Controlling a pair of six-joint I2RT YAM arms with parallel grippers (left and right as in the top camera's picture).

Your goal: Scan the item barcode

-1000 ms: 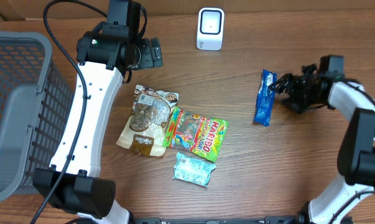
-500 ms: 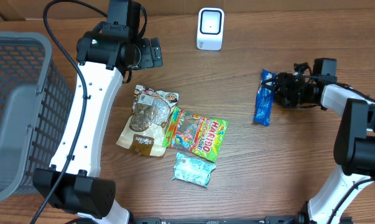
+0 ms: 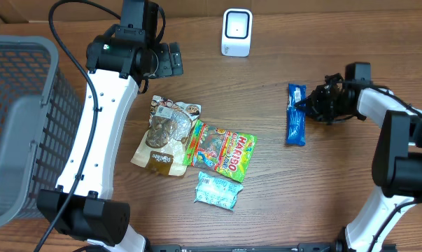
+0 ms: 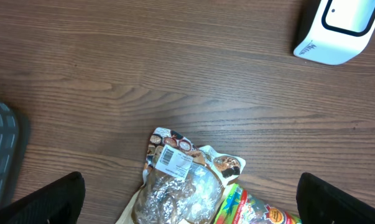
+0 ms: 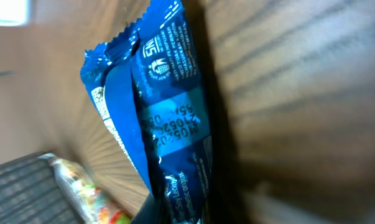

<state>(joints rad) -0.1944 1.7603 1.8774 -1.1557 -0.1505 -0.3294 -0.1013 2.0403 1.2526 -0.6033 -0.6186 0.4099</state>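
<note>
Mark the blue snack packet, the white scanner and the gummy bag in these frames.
blue snack packet [image 3: 295,119]: overhead view, middle of the wrapper.
white scanner [image 3: 236,29]: overhead view, its front face.
gummy bag [image 3: 224,150]: overhead view, centre of the printed front.

L gripper [image 3: 167,61] jaws spread wide; R gripper [image 3: 314,103] closed tight.
</note>
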